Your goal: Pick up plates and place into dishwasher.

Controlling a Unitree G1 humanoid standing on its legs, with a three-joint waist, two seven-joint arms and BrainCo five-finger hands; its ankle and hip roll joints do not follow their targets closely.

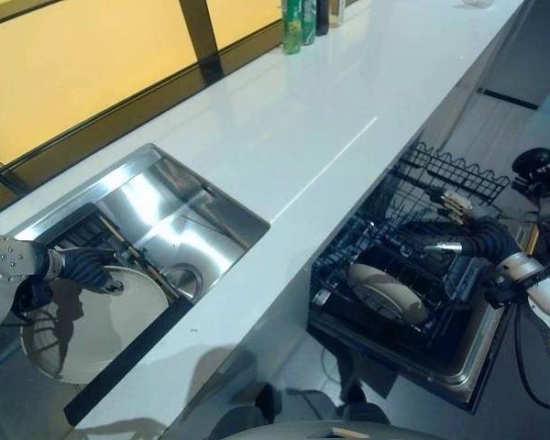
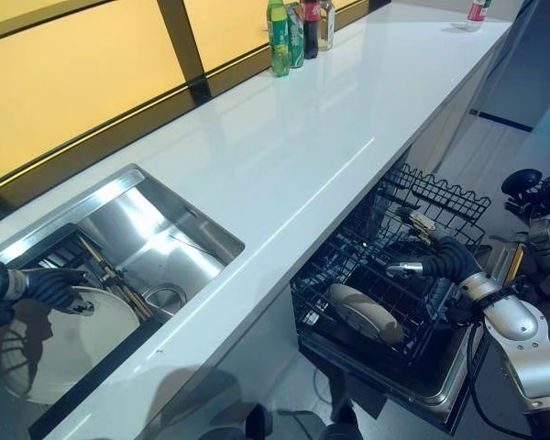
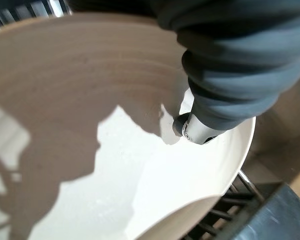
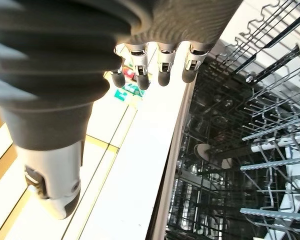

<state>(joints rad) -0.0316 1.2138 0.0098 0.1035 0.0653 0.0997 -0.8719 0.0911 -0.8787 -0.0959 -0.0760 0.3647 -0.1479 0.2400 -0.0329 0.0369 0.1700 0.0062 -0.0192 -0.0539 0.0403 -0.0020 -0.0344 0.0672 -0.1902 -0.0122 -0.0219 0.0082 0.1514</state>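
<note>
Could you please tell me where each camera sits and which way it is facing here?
Left eye view: head, looking down at the countertop, sink and dishwasher rack; both arms show.
Right eye view: same scene, slightly shifted.
Left wrist view: above the plate, left hand touching it.
Right wrist view: along the right hand, over the rack.

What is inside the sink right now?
A large white plate lies in the sink, with the left hand on its far edge. A dark rack shows behind it; whatever is under the plate is covered.
</note>
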